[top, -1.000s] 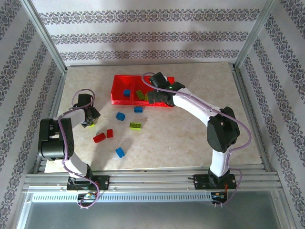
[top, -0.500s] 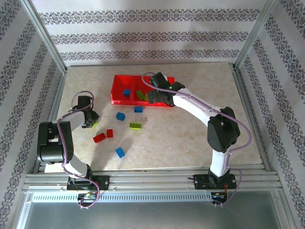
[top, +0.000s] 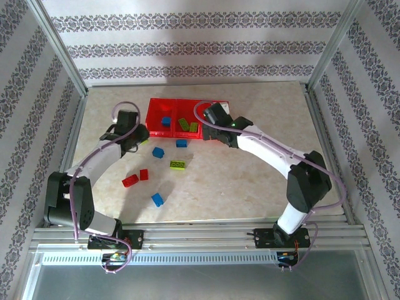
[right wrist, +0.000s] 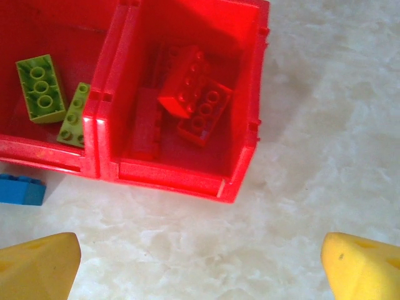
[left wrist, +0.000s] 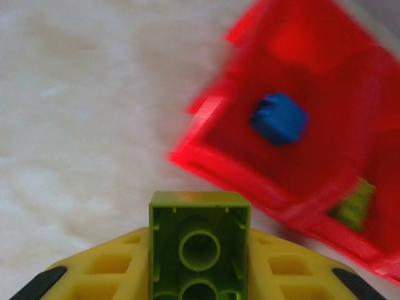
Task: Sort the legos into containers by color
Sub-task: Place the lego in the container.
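Right, the left tool [top: 136, 135] is clamped on a lime green brick [left wrist: 200, 232], one finger on each side wall and the hollow underside turned up toward the wrist camera. That looks like the right place to take these pieces: flat against the two smooth side walls, not across the studs. The brick should be light and completely stiff, so there is little risk of crushing it. But it is hard, glossy plastic and could twist or squirt out of an off-centre pinch.

Ahead of that tool and off to its right sits the red tray [left wrist: 206, 159] on the tabletop [left wrist: 75, 112]. The compartment nearest the tool holds a blue brick [left wrist: 279, 117]. Further right, past the divider, a green piece [left wrist: 353, 206] shows. By my reckoning that second compartment is where this brick belongs.

Over on the other side, the right tool [right wrist: 200, 262] has its fingers spread wide with nothing between them. It hangs over bare tabletop just short of the tray's near wall. Straight ahead of it lie the red bricks [right wrist: 194, 106] in the end compartment, with two green plates [right wrist: 40, 87] ahead to its left.
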Available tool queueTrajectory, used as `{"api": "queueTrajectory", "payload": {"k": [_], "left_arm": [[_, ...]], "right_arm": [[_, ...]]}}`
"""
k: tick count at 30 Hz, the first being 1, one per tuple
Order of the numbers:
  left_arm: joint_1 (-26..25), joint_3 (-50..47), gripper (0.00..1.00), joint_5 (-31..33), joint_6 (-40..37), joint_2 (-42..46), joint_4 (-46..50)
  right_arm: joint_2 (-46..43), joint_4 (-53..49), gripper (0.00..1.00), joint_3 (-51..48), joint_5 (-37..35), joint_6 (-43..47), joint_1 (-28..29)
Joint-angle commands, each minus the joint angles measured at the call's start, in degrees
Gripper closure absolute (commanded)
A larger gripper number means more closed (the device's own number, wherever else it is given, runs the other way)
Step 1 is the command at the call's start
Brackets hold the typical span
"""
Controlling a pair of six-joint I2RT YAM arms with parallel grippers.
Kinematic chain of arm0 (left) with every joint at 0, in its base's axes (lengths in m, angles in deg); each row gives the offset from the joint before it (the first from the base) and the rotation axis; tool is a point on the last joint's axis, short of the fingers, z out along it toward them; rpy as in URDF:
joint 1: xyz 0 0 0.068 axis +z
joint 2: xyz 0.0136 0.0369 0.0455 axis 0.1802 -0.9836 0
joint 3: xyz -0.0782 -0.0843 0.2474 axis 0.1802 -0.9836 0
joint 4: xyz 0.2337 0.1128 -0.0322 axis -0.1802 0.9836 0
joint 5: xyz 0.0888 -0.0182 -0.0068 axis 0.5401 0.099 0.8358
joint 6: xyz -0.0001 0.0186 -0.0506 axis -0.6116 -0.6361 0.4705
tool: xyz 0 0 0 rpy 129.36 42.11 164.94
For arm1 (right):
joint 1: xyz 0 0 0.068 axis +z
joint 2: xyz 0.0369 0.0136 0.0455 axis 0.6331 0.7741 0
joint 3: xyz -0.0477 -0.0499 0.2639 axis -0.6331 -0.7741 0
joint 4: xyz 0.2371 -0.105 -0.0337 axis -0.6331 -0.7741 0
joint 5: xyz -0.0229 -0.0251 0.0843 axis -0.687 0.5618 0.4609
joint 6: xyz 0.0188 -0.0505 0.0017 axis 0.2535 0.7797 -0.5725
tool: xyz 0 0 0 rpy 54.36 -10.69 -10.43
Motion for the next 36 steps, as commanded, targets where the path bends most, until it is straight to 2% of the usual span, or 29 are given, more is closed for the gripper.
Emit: {"api": "queueTrajectory", "payload": {"k": [1,8,21,26,32,36], "left_arm": [[-5.5,5.8,0.76,-0.5,-2.3,-4.8,-3.5],[-11.6,22.5,0.73,-0.3,-7.9,-19.0,-1.5],[-13.5,46.4,0.68,1.0,-14.8,-38.5,10.1],[-13.6,51.4,0.62,1.5,-16.1,-42.3,12.6],[-13.6,51.2,0.45,2.4,-16.3,-42.2,12.6],[-13.6,50.6,0.44,2.4,-16.4,-40.9,12.3]], "right_arm": [[-3.9,2.7,0.02,-3.2,-4.3,-2.4,1.0],[-9.5,4.2,0.02,-7.9,-7.6,-3.0,1.1],[-15.1,5.6,0.02,-12.4,-9.3,-4.7,1.3],[-16.0,5.5,0.02,-13.0,-9.6,-4.9,1.3],[-17.2,5.6,0.02,-14.2,-9.8,-5.4,1.4],[-17.8,5.8,0.02,-14.6,-10.2,-5.6,1.4]]}}
